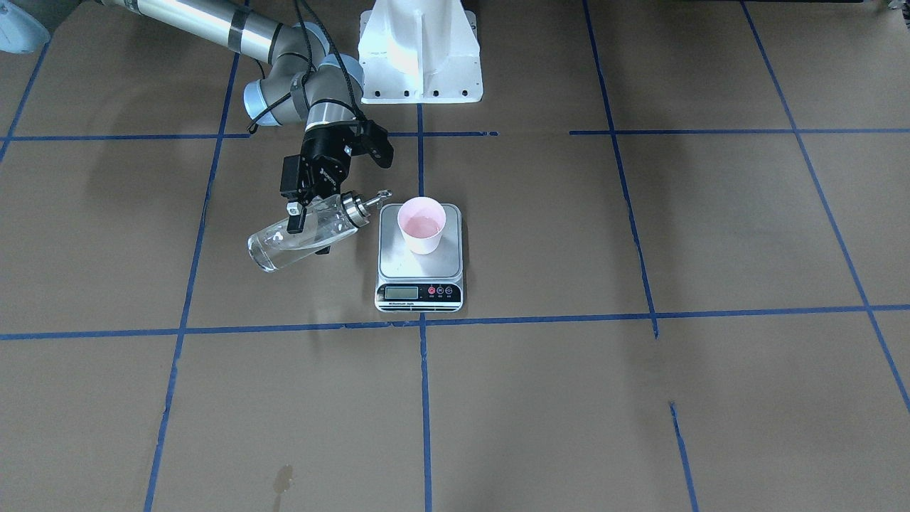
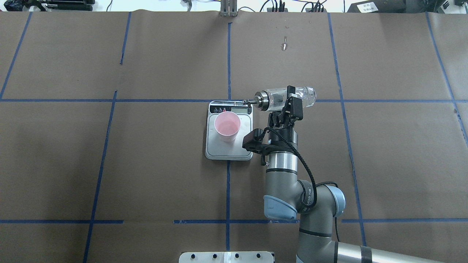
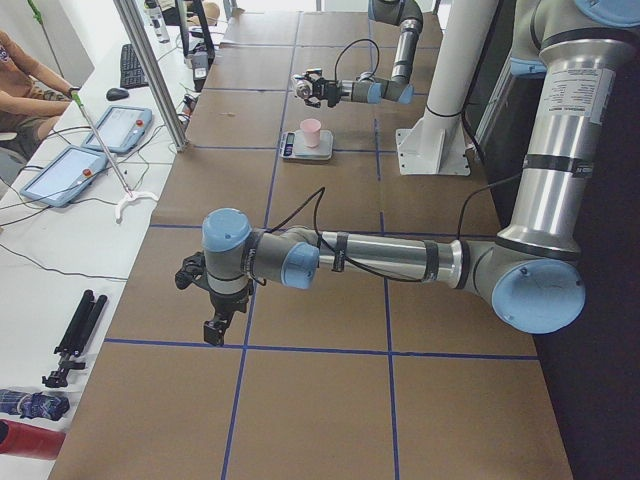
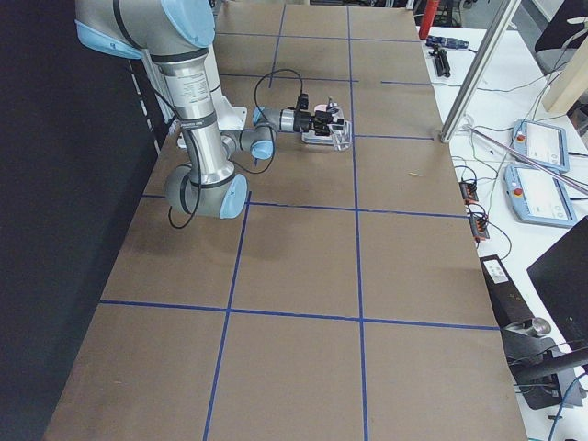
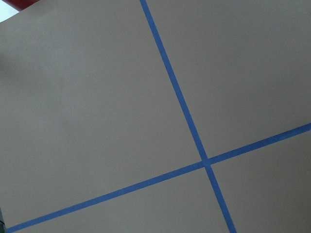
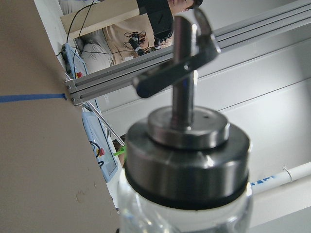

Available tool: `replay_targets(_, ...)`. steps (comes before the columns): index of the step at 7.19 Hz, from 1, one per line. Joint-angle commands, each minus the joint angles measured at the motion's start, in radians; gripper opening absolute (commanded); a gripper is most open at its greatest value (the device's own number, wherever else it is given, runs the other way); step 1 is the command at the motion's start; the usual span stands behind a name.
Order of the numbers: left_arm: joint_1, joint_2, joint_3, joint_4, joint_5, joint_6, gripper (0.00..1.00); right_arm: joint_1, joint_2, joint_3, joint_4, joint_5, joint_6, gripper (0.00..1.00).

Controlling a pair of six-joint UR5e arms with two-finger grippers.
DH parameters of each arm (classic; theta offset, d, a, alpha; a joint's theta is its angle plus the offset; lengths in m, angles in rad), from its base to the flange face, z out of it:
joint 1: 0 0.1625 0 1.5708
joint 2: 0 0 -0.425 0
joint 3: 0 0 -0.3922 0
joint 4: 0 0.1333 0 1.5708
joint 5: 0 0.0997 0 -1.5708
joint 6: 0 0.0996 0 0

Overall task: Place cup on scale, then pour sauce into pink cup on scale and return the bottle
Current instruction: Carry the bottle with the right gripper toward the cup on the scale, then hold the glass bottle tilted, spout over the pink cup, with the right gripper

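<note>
I am clamping my right pincer [image 2: 289, 101] around the bottle [image 2: 273, 98], holding it tipped nearly level so its spout [image 2: 251, 102] is pointing toward the cup [image 2: 227, 126] standing on the scale [image 2: 228, 152], ready for pouring. My left pincer [image 3: 215, 326] is hanging there; whether it is apart or together, I cannot tell.

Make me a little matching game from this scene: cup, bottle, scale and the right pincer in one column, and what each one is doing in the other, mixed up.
Things:
1. cup
2. bottle
3. scale
4. right pincer

States:
A. lying flat on the table
B. shut around clear glass
C. standing upright on the steel plate
D. tipped nearly sideways, spout towards the scale

Pairs: 1-C, 2-D, 3-A, 4-B.
</note>
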State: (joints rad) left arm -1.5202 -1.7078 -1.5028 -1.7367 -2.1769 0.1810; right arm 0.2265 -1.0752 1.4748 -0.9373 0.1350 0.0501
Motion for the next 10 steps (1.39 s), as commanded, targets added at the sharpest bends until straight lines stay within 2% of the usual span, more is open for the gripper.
replay_targets(1,0.000,-0.013,0.018,0.000,0.000,0.000,1.00,-0.001,0.004,-0.005,-0.012,-0.047,-0.080,0.00)
replay_targets(4,0.000,-0.021,0.029,0.000,0.000,0.000,1.00,-0.015,0.004,-0.027,-0.012,-0.104,-0.173,0.00)
replay_targets(10,0.002,-0.046,0.065,-0.001,0.002,0.000,1.00,-0.015,0.027,-0.042,-0.009,-0.126,-0.303,0.00)
